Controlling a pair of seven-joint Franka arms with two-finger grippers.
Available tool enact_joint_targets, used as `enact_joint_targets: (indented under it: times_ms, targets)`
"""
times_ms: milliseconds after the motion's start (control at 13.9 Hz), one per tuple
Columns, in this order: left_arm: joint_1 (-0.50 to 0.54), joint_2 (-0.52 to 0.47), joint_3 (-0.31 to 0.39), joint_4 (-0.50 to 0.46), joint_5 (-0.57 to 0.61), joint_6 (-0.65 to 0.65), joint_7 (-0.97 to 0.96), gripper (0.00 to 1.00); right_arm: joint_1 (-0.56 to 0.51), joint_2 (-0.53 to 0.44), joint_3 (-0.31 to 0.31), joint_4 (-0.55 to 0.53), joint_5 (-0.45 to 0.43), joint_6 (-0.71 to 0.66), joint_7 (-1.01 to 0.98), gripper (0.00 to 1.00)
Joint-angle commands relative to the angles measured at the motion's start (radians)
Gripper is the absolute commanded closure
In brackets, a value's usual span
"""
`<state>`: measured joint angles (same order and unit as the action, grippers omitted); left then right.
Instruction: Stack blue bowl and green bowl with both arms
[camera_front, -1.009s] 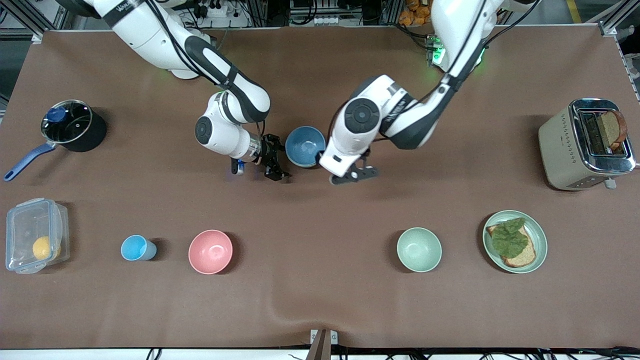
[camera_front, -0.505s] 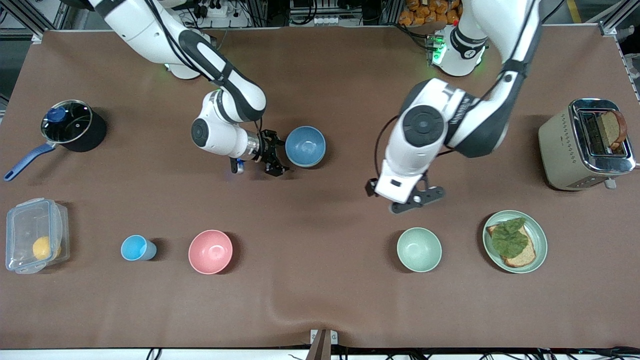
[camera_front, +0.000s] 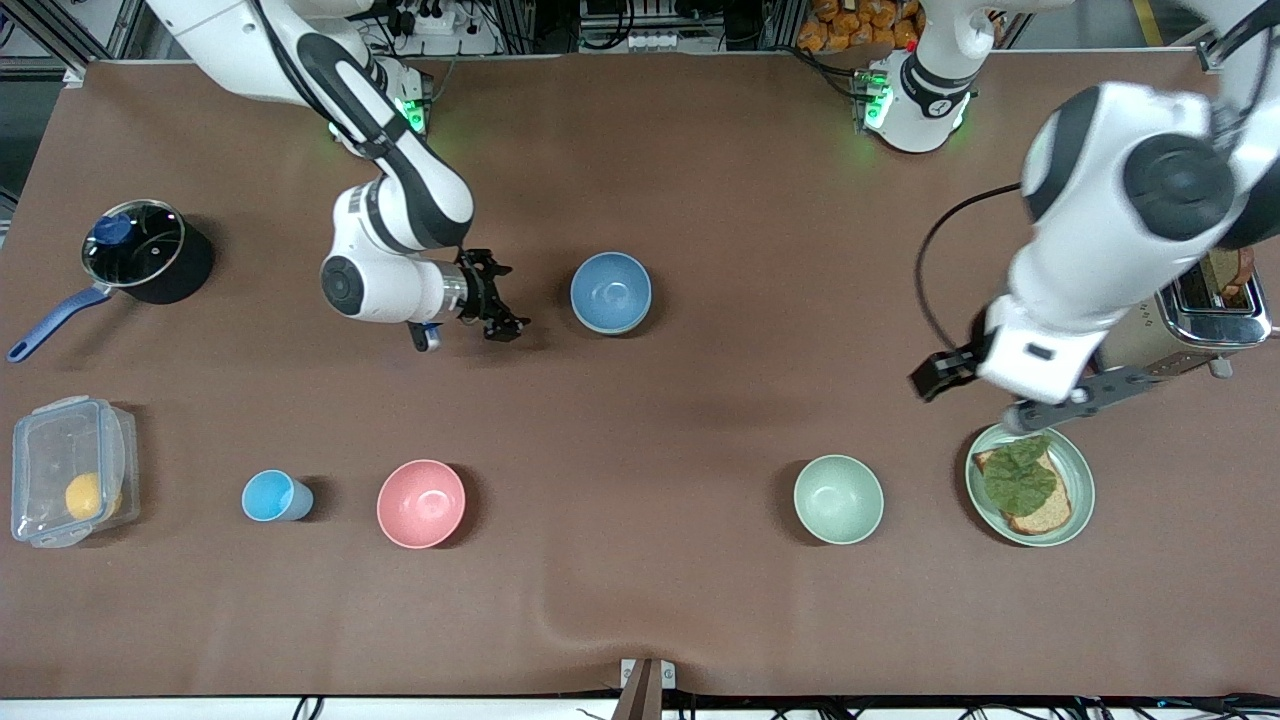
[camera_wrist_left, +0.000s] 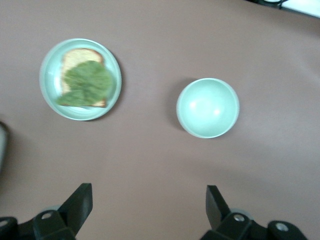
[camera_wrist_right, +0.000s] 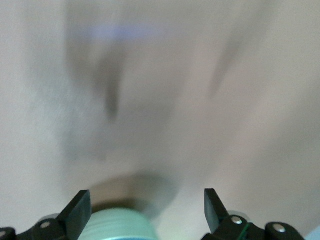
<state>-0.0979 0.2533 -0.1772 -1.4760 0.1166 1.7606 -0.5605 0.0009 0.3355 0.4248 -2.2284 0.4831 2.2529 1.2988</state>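
The blue bowl (camera_front: 611, 292) stands upright mid-table. The green bowl shows only in the right wrist view, as a blurred sage-green wall (camera_wrist_right: 117, 225) with a thin blue edge against it; in the front view the blue bowl covers it. My right gripper (camera_front: 515, 297) (camera_wrist_right: 147, 207) is open and empty, level with the bowl on the side toward the right arm's end of the table, a short gap from it. My left gripper (camera_front: 1010, 400) (camera_wrist_left: 150, 200) is open and empty, high over the table at the toast plate's edge.
A paler mint bowl (camera_front: 838, 499) (camera_wrist_left: 207, 107) and a green plate (camera_front: 1082, 500) (camera_wrist_left: 47, 75) with toast stand nearer the front camera. So do a pink bowl (camera_front: 421, 503), a light-blue cup (camera_front: 270, 496) and a clear box (camera_front: 70, 470). A pot (camera_front: 140, 250) and a toaster (camera_front: 1120, 300) stand at the table's ends.
My left arm has swung away from the blue bowl toward its own end of the table. My right gripper has drawn back from the bowl. The bowl has not moved.
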Motion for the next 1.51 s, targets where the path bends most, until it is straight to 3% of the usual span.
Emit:
enact_joint_targets:
  times_ms: [0,216,432,577,721,937,1441]
  targets:
    - [0.07,-0.084,-0.01,-0.049,-0.009,-0.084,0.134,0.0,-0.047,-0.079,-0.001,-0.023,-0.125,-0.116,-0.006,0.0]
    - [0.098,-0.192,-0.01,-0.122,-0.031,-0.098,0.204,0.0,-0.114,-0.13,-0.003,0.012,-0.299,-0.286,-0.018,0.0]
    - [0.115,-0.222,0.008,-0.113,-0.081,-0.181,0.336,0.0,-0.172,-0.162,-0.003,0.059,-0.449,-0.407,-0.093,0.0]
    - [0.116,-0.224,0.015,-0.087,-0.081,-0.203,0.384,0.0,-0.208,-0.197,-0.041,0.061,-0.457,-0.455,-0.227,0.0]
    - [0.116,-0.22,0.012,-0.031,-0.075,-0.26,0.433,0.0,-0.202,-0.257,-0.151,0.069,-0.456,-0.507,-0.39,0.0]
    - [0.119,-0.216,0.018,-0.007,-0.072,-0.262,0.438,0.0,-0.2,-0.303,-0.263,0.153,-0.449,-0.59,-0.62,0.0]
    - [0.155,-0.204,0.024,-0.012,-0.083,-0.271,0.484,0.0,-0.161,-0.308,-0.248,0.571,-0.443,-0.778,-0.722,0.0]
